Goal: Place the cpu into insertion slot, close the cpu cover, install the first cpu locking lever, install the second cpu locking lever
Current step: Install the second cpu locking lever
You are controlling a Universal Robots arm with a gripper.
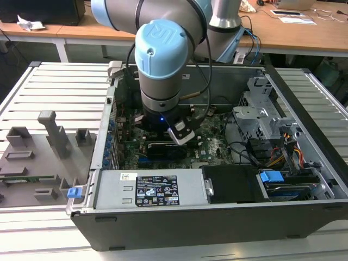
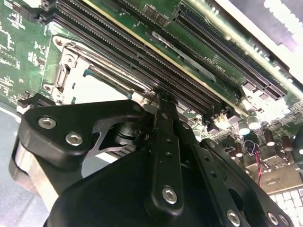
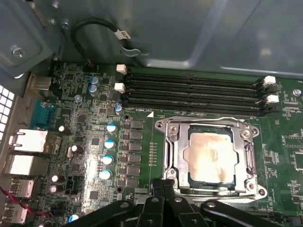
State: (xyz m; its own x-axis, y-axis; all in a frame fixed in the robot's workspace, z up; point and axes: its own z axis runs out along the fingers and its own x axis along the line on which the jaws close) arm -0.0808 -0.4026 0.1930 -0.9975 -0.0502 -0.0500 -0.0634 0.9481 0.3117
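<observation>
First wrist view, left to right: what do you make out? (A)

Left of the slot [image 3: 161, 125] there is a column of blue-topped capacitors [image 3: 110, 144]. The long black memory slots [image 3: 194, 90] run along the slot's far edge. The cpu [image 3: 210, 158] lies flat inside the slot, with the cover [image 3: 176, 151] down around it like a frame. (B)

And the jaws? (A)

They are at the slot's edge opposite the memory slots, drawn together with nothing visible between them. In the second wrist view the closed tip is against that same edge of the slot. I can't tell whether it is touching a lever. (B)

How would the cpu handle? (A)

I'd judge it light, thin and stiff. Its smooth metal face would probably slip under a pinch from above. The underside is likely delicate, so take it by two opposite edges and keep it level. The cover looks like thin, springy sheet metal, so press on its frame, never on the cpu's face. (B)

What about the levers? (A)

I can't say whether they are latched. (B)
</observation>
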